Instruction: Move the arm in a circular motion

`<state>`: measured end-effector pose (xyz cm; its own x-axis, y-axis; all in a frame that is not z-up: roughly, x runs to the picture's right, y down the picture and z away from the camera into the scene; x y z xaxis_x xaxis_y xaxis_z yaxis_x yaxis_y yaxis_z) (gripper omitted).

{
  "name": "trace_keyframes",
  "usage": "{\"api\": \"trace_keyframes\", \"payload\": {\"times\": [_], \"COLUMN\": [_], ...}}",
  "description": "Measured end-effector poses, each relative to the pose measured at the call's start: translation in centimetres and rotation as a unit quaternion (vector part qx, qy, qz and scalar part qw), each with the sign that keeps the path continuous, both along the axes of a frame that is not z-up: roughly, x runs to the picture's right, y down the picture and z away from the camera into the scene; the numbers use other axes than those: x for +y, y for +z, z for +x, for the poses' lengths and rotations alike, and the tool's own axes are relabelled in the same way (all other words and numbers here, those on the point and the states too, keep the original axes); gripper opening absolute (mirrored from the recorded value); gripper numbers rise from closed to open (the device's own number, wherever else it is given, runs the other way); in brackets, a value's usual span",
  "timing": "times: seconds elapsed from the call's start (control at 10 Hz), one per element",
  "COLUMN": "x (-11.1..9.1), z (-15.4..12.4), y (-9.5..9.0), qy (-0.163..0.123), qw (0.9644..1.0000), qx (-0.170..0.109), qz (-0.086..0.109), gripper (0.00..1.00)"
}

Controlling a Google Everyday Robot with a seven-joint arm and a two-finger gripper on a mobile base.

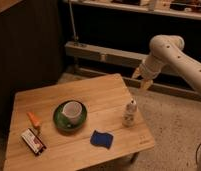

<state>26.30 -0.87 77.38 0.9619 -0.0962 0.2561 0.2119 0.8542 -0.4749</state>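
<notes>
We see the arm (180, 59) coming in from the right, elbow high. The gripper (142, 79) sits at its lower-left end, just past the tabletop's (106, 95) far-right corner. It is partly open.

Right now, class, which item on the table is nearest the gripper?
The small white bottle by the right edge of the table. The gripper hangs past the far right corner; the cup, blue cloth, orange piece and packet all lie further left.
</notes>
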Motion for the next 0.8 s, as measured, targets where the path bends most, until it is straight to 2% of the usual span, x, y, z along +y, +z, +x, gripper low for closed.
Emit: {"api": "trace_keyframes", "payload": {"times": [0.2, 0.4, 0.6, 0.8], "x": [2.2, 4.5, 5.9, 7.3], "z": [3.9, 7.0, 7.1, 4.8], "y": [-0.4, -3.2, -5.7, -9.3], "qy": [0.026, 0.045, 0.034, 0.01], "qw": [0.9991, 0.9975, 0.9983, 0.9996], "qx": [0.031, 0.054, 0.046, 0.025], "qz": [-0.008, -0.01, -0.008, -0.003], "gripper": [0.6, 0.6, 0.6, 0.6]}}
